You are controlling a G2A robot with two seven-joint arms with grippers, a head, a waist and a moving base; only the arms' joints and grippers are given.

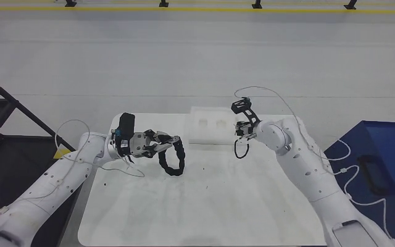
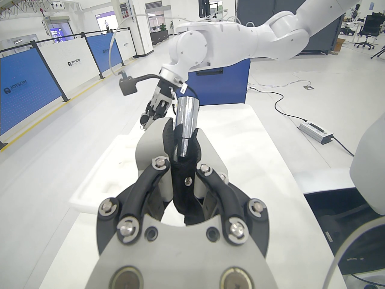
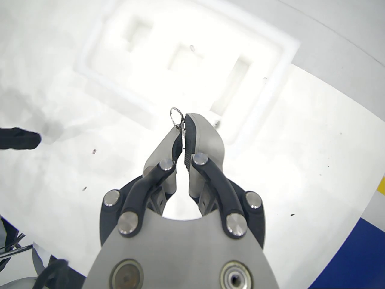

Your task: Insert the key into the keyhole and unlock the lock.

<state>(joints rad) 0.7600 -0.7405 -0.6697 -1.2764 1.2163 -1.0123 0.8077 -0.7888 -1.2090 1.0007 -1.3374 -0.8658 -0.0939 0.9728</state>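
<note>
You are preparing insertion: L gripper [image 2: 180,144] clamping lock [image 2: 187,115], R gripper [image 3: 184,130] at 3 o'clock pinching key [image 3: 180,126]; next needing keyhole alignment.

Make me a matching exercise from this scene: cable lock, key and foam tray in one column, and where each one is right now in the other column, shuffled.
Things:
1. cable lock
2. key
3. white foam tray

Places:
A. lying at the far edge of the table
B. pinched in the right gripper
C. clamped in the left gripper

Pairs: 1-C, 2-B, 3-A.
</note>
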